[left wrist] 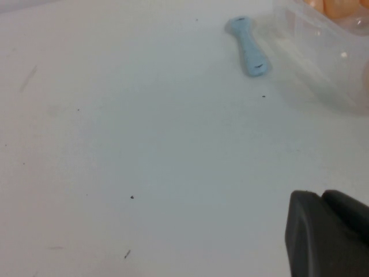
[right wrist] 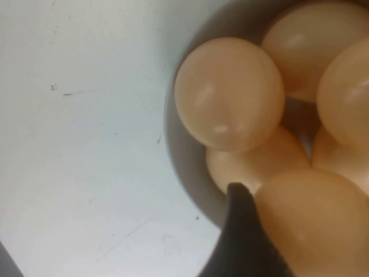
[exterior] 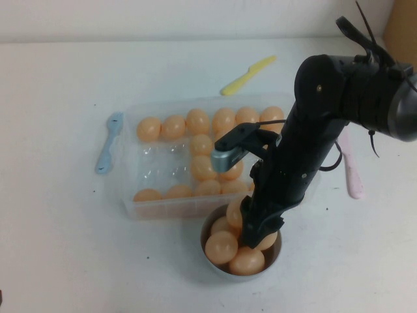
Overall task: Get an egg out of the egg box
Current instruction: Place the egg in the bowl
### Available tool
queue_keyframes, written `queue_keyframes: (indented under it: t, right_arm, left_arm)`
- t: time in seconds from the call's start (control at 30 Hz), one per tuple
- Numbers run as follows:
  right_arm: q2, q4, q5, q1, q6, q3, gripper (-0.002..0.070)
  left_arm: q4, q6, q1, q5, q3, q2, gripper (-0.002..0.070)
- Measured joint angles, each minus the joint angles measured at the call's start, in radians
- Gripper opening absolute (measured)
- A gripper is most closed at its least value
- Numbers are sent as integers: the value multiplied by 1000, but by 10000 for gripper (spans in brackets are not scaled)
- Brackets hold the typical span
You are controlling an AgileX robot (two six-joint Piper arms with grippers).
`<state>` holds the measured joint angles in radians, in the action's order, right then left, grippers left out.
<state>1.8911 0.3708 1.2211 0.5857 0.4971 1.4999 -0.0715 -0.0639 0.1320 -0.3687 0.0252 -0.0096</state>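
The clear plastic egg box (exterior: pixel 133 195) sits on the white surface (exterior: pixel 58 248) and serves as the landmark here. In the high view it holds a row of peach-orange eggs along its far wall, a few near its centre and more along its near wall, with bare moulded cups in between. Just beside its near wall, a little right of the middle, is a small round grey-white bowl (exterior: pixel 210 259) piled with more eggs.

The right end effector (exterior: pixel 255 233) hangs low over that bowl, its black arm crossing the box's right end and hiding part of it. The high view does not show what the fingers do. The right wrist view does: one dark finger (right wrist: pixel 242 242) presses against the side of an egg (right wrist: pixel 314 222) that lies among the others inside the bowl, but the other finger is hidden, so I cannot tell whether it grips or has let go.

A light blue spatula (exterior: pixel 108 142) lies just off the box's left end, a yellow plastic knife (exterior: pixel 247 75) beyond its far side, and a pink utensil (exterior: pixel 352 166) off its right end.

The left end effector (left wrist: pixel 328 234) shows only in the left wrist view, as a dark shape above bare surface, well apart from the box's corner and the blue spatula; it is closed and holds nothing.
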Motion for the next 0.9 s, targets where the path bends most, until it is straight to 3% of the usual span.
queue_keyframes:
  t: [0.27,0.6,0.77,0.9]
  right_arm:
    - [0,0,0,0,0,0,401]
    - [0,22,0,0,0,0,545]
    - [0,23,0,0,0,5,519]
    - [0,23,0,0,-26,62,432]
  left_arm:
    - [0,0,0,0,0,0,-5]
    - [0,0,0,0,0,0,-4]
    - [0,0,0,0,0,0,-5]
    - [0,0,0,0,0,0,-5]
